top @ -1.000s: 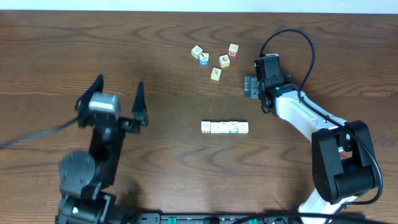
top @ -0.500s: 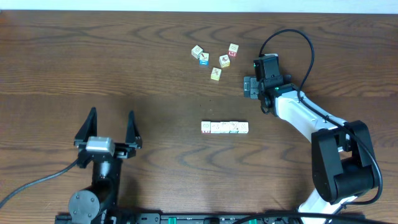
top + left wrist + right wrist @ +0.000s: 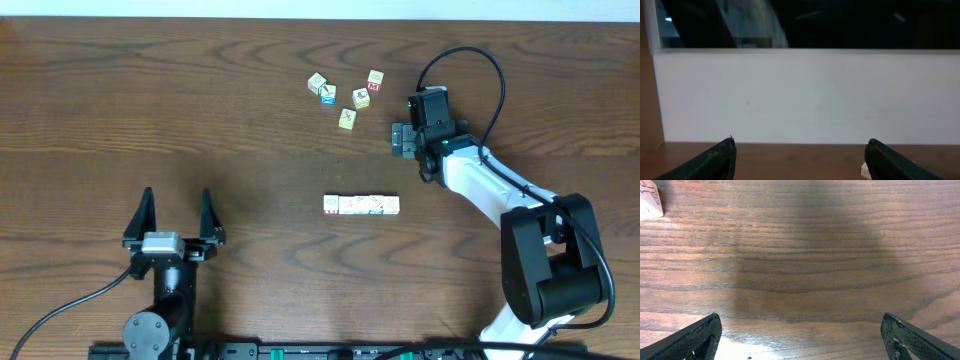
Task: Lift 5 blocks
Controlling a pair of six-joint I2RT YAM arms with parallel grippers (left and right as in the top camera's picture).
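My left gripper (image 3: 177, 198) stands spread wide and empty near the front edge of the table (image 3: 250, 150). My right gripper (image 3: 800, 322) gapes just as wide, holding nothing. Between them, mid-table, the blocks (image 3: 361, 205) lie touching in one straight row, cream-white with faint red and green prints.

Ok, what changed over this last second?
The left gripper, open and empty, drew back to the near side, away from the row of blocks. Nothing was gripped or released. The right gripper, also open, the row and the loose cubes stayed put.
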